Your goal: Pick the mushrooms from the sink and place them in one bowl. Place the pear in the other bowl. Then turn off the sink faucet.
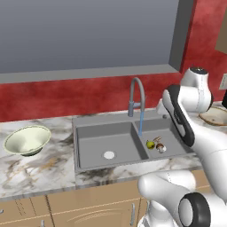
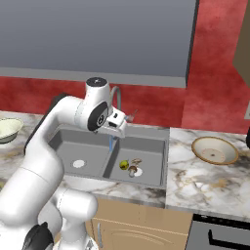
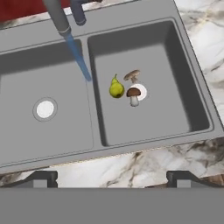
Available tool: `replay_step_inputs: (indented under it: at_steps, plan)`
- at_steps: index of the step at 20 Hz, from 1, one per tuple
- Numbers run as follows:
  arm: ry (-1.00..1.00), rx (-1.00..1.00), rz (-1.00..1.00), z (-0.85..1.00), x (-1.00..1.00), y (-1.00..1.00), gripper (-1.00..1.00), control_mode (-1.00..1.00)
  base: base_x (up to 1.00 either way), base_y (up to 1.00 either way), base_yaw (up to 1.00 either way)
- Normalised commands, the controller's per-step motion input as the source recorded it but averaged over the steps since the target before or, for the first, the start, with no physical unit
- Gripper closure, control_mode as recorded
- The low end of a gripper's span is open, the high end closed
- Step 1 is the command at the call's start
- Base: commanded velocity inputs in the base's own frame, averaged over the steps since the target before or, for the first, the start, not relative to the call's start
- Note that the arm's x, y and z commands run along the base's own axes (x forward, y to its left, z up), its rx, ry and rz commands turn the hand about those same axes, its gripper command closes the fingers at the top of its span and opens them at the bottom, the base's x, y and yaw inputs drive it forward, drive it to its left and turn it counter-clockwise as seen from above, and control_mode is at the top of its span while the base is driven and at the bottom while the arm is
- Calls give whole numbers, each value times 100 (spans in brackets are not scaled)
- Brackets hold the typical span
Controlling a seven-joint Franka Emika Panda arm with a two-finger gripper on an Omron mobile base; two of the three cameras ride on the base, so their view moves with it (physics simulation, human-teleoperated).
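The tool (image 3: 112, 177) is hanging spread wide above the sink (image 3: 144, 26); the pear (image 3: 116, 89) and two mushrooms (image 3: 133, 95) are lying in the right basin around its drain; water is streaming from the faucet (image 1: 137, 95); the bowls are sitting on the marble surface (image 2: 205, 180) either side.

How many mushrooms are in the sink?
2. One mushroom stands beside the pear in the right basin; the other mushroom lies just behind it.
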Motion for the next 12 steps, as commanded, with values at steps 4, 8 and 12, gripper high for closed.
replay_step_inputs:
  at_steps: [4, 8, 12]
  plan:
    - [5, 6, -5, -29, 7, -46, -100, -100, 0, 0, 0]
    - [7, 6, -2, -31, 21, -36, -100, -100, 0, 0, 0]
    - [7, 4, 0, -30, 35, -23, -100, -100, 0, 0, 0]
